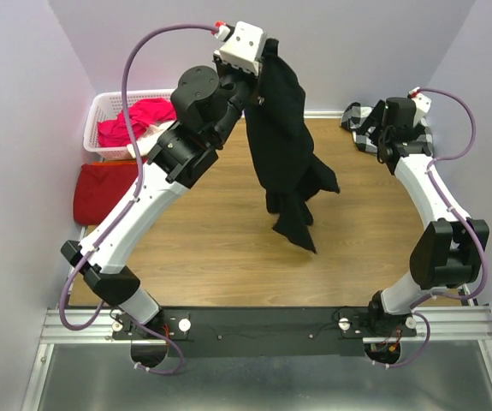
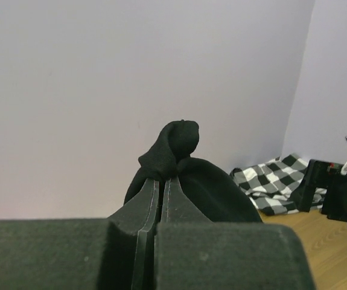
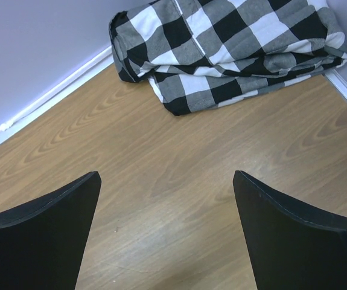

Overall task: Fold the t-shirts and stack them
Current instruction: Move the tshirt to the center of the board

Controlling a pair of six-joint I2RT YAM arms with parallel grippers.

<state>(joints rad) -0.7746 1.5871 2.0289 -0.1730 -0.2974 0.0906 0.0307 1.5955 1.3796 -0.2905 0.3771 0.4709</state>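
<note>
Upper right of the top view, the right arm [image 1: 418, 175] hides most of the checkered cloth [image 1: 353, 114]; centre left, the left arm [image 1: 156, 201] covers the right edge of the dark-red t-shirt [image 1: 100, 193].

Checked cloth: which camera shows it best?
Right wrist. The folded checked cloth fills the top of that view, its pattern and layers sharp, lying on the table. Left wrist shows it small and distant at right; top external shows only a sliver in the far right corner.

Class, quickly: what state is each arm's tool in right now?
Left tool: closed, holding the black t-shirt, which hangs from it.
Right tool: open, holding nothing.
</note>
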